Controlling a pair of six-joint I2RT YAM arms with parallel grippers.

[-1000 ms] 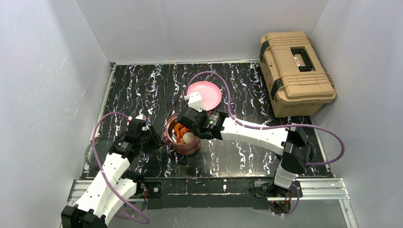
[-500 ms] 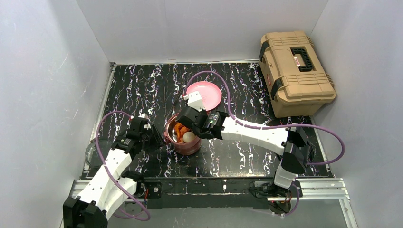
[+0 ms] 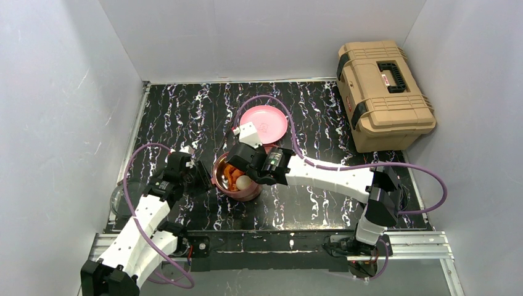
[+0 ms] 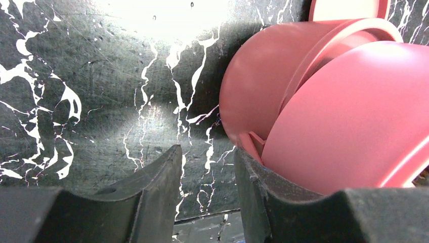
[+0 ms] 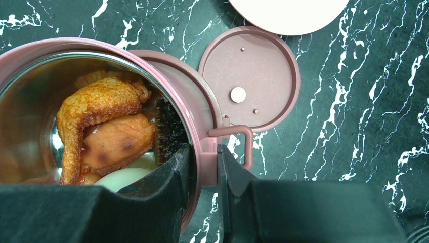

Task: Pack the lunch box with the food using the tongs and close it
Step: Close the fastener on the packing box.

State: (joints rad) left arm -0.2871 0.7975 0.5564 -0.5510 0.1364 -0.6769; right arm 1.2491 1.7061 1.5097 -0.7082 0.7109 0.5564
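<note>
Overhead, a black tabletop (image 3: 172, 117) is showing white and violet marble veining and fine scratches under hard light. Plain pale walls (image 3: 259, 37) are closing in the table on three sides, and an aluminium rail (image 3: 419, 243) is running along its near edge.

The lunch box (image 3: 237, 180), a maroon round container with a bright metal lining, is being held up open above a second maroon container near the middle of the surface, slightly toward the near edge. The right gripper (image 5: 202, 152) is pinching its wall, one finger reaching inside and the other pressing outside, just beside a small loop-shaped lug (image 5: 230, 130). The food (image 5: 109, 126) is lying inside: orange-brown pieces, with a white egg-like piece (image 5: 124, 177) showing below them. A flat maroon disc lid (image 5: 248, 83) with a pale centre dot is lying on the table just beside the second container.

The left gripper (image 4: 207, 152) is sitting low at the container's left side. Its jaws are standing apart with only bare tabletop showing between them, while one finger is sitting right against the maroon wall.

Beyond the container, a pink plate (image 3: 268, 120) is lying flat, and a large tan toolbox (image 3: 383, 86) is sitting closed in the far right corner against the wall.
</note>
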